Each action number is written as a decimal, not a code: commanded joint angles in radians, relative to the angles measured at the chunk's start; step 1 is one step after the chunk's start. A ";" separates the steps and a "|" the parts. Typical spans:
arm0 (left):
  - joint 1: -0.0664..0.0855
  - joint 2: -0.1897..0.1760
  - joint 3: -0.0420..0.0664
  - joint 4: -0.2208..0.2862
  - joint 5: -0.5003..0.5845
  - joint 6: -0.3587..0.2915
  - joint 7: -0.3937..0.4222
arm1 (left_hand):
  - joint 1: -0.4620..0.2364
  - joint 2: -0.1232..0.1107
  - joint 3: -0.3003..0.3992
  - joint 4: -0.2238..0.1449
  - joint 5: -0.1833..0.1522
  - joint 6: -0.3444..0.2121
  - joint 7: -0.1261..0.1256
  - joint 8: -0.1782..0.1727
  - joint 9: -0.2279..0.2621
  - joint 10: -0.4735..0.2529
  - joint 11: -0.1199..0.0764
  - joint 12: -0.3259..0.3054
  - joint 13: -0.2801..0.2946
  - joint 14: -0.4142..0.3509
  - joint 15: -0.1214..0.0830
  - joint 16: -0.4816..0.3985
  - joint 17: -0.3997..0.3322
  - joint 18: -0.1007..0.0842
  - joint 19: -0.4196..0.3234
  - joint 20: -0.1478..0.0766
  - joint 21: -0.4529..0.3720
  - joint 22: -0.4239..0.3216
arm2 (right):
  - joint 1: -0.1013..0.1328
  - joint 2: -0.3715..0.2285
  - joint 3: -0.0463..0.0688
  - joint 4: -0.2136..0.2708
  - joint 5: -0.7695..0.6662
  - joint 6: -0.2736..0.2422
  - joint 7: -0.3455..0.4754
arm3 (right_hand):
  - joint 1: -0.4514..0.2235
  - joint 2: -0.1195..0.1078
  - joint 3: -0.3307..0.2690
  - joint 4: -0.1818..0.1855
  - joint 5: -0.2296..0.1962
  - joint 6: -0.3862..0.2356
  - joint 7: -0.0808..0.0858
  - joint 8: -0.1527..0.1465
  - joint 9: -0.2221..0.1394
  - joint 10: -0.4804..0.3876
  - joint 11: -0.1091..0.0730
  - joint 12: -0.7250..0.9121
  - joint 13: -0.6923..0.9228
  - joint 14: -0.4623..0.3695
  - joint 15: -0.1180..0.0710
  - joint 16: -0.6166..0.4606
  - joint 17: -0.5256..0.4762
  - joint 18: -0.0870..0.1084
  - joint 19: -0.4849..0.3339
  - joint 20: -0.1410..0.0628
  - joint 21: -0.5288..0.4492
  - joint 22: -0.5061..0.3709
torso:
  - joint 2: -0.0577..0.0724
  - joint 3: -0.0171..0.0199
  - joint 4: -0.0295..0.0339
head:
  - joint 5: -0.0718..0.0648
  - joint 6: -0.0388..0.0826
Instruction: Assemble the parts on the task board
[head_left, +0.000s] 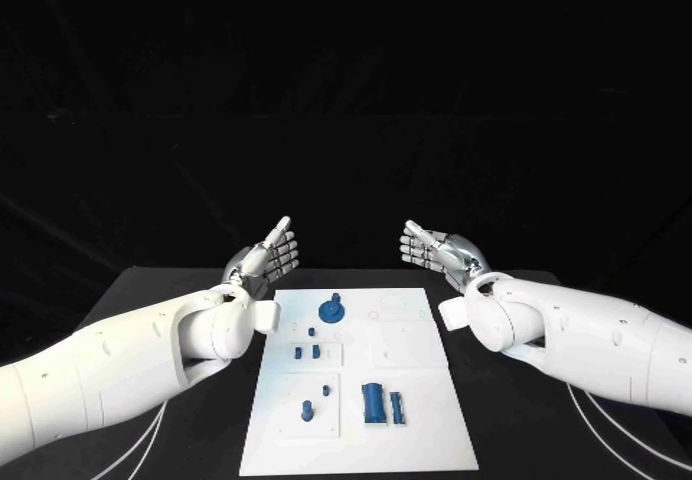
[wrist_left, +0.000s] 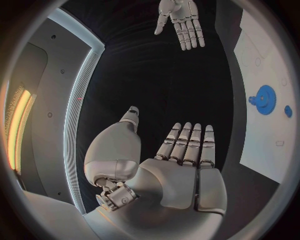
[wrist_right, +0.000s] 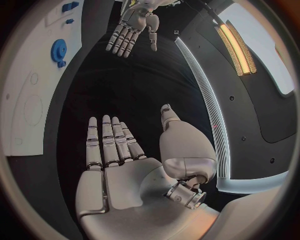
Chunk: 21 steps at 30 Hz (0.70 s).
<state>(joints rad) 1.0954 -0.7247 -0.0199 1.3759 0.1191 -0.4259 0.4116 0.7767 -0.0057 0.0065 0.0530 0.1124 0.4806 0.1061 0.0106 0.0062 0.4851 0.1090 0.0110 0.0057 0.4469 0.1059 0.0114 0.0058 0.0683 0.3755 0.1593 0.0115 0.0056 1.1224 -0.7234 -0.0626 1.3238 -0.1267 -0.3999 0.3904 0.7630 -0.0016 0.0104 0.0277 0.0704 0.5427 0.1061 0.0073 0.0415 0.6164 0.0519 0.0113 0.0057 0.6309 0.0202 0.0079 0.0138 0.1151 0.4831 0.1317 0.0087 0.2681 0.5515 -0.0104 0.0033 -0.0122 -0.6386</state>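
Black table (head_left: 173, 290): carries one white task board (head_left: 418, 440), long side running from 12 to 6 o'clock at the table's centre. On the board, blue parts: a round gear-like part (head_left: 332, 313) near the 12 o'clock end; two small pegs (head_left: 306, 351) just below it, left of centre; an upright peg (head_left: 306, 409) with a smaller one beside it toward 7 o'clock; a larger cylinder (head_left: 374, 401) with a slim piece (head_left: 397, 405) just beside it toward 5 o'clock. Pale outlines of unfilled recesses show on the board's right half. Left hand (head_left: 265, 257): raised beyond the board's far left corner, at about 11 o'clock from the board's centre, palm turned inward, fingers (wrist_left: 187, 142) straight and apart, released, holding nothing. Right hand (head_left: 440, 250): raised beyond the far right corner, at about 1 o'clock, mirroring the other, fingers (wrist_right: 109, 140) extended side by side, thumb apart, released, holding nothing. The two hands face each other, well apart, neither touching board nor parts. White arms enter from 8 and 4 o'clock, flanking the board.
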 joint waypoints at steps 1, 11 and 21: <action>-0.017 -0.020 0.007 0.074 -0.071 -0.190 0.067 | -0.254 0.006 -0.006 -0.053 -0.037 -0.157 -0.034 -0.011 -0.006 -0.159 -0.036 -0.011 -0.006 -0.146 -0.035 -0.011 -0.006 -0.068 -0.123 -0.052 -0.012 -0.006 | -0.025 -0.020 0.020 0.090 0.069 -0.194 0.075 | -0.250 0.002 -0.010 -0.028 -0.070 -0.178 -0.035 -0.007 -0.042 -0.202 -0.052 -0.011 -0.006 -0.207 -0.020 -0.008 -0.014 -0.035 -0.158 -0.043 -0.009 -0.088 | -0.006 0.0091 -0.0029 | 0.010 0.032; -0.044 -0.054 0.019 0.189 -0.117 -0.338 0.107 | -0.427 0.006 -0.006 -0.053 -0.112 -0.264 -0.106 -0.011 -0.006 -0.266 -0.109 -0.011 -0.006 -0.245 -0.106 -0.011 -0.006 -0.068 -0.205 -0.089 -0.012 -0.006 | -0.069 -0.054 0.060 0.236 0.123 -0.359 0.126 | -0.414 0.002 -0.010 -0.028 -0.070 -0.294 -0.106 -0.007 -0.042 -0.335 -0.052 -0.011 -0.006 -0.343 -0.020 -0.008 -0.014 -0.115 -0.260 -0.132 -0.009 -0.146 | -0.007 0.0104 -0.0033 | 0.012 0.039; -0.045 -0.055 0.020 0.194 -0.119 -0.344 0.108 | -0.543 0.006 -0.006 -0.053 -0.112 -0.336 -0.106 -0.011 -0.006 -0.339 -0.109 -0.011 -0.006 -0.312 -0.106 -0.011 -0.006 -0.068 -0.263 -0.159 -0.012 -0.006 | -0.072 -0.057 0.063 0.246 0.127 -0.370 0.130 | -0.533 0.002 -0.010 -0.028 -0.070 -0.379 -0.106 -0.007 -0.042 -0.431 -0.052 -0.011 -0.006 -0.440 -0.020 -0.008 -0.014 -0.115 -0.336 -0.132 -0.009 -0.187 | -0.007 0.0104 -0.0033 | 0.012 0.039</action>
<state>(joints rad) 1.0501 -0.7808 -0.0010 1.5673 0.0224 -0.7449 0.4927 0.3163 0.0002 0.0004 0.0050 0.0087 0.1953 0.0048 0.0067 0.0013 0.1973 0.0041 0.0057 0.0012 0.1822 0.0042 0.0037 0.0011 0.0145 0.1541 0.0185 0.0035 0.0010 1.0504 -0.7800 -0.0009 1.5682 -0.0095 -0.7435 0.4943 0.3108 0.0005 0.0003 0.0042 0.0052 0.2204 0.0039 0.0051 0.0020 0.2503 0.0013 0.0060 0.0014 0.2562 0.0014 0.0064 0.0012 0.0211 0.1976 0.0102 0.0049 0.1090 0.5443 0.0001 0.0000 -0.0001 -0.6001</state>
